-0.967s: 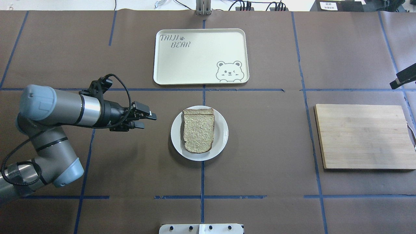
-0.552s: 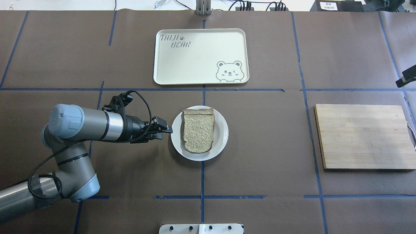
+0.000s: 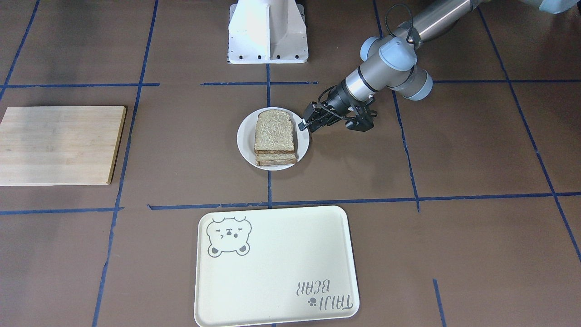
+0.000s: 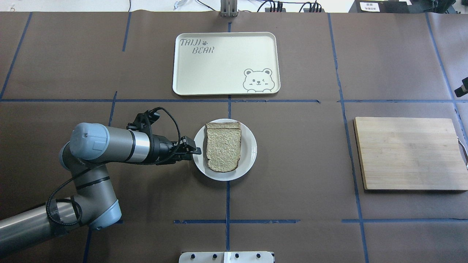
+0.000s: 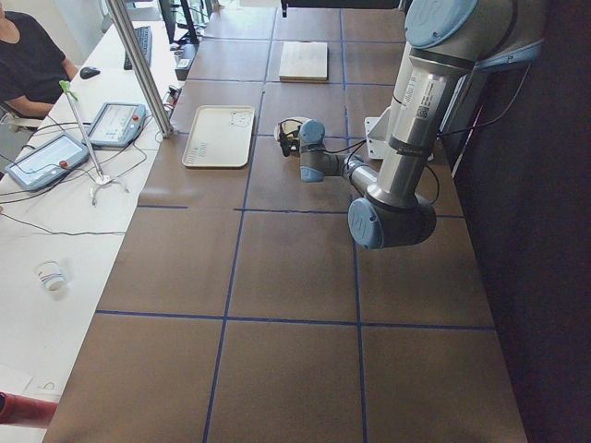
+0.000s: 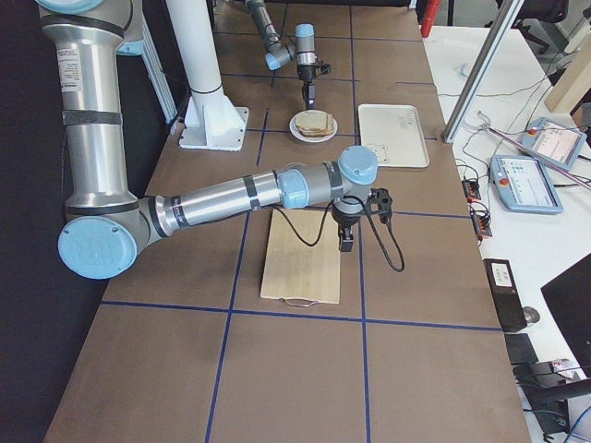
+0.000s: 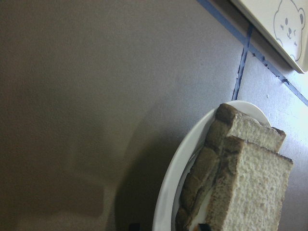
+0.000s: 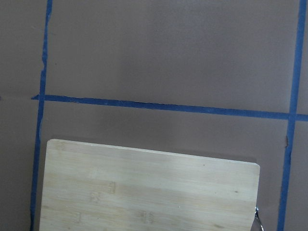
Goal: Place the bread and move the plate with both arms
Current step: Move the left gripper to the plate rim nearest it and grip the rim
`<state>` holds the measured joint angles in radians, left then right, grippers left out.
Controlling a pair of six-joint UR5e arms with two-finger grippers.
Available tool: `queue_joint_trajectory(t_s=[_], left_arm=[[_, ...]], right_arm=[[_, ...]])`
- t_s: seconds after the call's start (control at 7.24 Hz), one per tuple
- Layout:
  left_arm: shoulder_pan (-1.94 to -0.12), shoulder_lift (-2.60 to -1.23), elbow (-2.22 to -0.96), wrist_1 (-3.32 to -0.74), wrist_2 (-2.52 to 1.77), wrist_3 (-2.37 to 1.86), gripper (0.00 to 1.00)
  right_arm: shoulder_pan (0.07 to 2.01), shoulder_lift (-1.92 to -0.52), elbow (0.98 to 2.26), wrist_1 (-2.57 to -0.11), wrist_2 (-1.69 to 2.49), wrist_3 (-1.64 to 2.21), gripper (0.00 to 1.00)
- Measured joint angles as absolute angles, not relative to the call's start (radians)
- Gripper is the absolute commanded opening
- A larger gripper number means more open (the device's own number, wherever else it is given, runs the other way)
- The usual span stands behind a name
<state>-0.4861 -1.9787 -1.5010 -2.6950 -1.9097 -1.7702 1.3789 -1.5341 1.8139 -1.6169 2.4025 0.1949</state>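
The bread (image 4: 223, 149), a grainy brown-crusted slice, lies on top of a stack on the small white plate (image 4: 250, 155) at the table's middle. It also shows in the front view (image 3: 273, 131) and in the left wrist view (image 7: 250, 183), with another slice under it. My left gripper (image 4: 195, 152) is open at the plate's left rim (image 7: 175, 173), with its tips either side of the rim, and shows in the front view (image 3: 304, 126) too. My right gripper (image 6: 344, 242) hangs above the far edge of the cutting board (image 6: 300, 263). I cannot tell whether it is open or shut.
A cream bear tray (image 4: 219, 65) lies beyond the plate. A wooden cutting board (image 4: 409, 153) lies at the right and fills the lower right wrist view (image 8: 144, 187). The white base column (image 3: 268, 32) stands at the robot's side.
My left arm has moved right, bringing its gripper from well left of the plate to the plate's left rim. My right gripper has drawn back towards the view's right edge.
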Motion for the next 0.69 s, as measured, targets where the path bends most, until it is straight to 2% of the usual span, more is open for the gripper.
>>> queue_joint_trajectory(t_s=[0.69], left_arm=[[-0.477,-2.02,-1.445,-2.695,-1.904,-1.77,0.42]], right_arm=[[1.402,-1.541,1.804,-1.62,2.39,0.138,1.0]])
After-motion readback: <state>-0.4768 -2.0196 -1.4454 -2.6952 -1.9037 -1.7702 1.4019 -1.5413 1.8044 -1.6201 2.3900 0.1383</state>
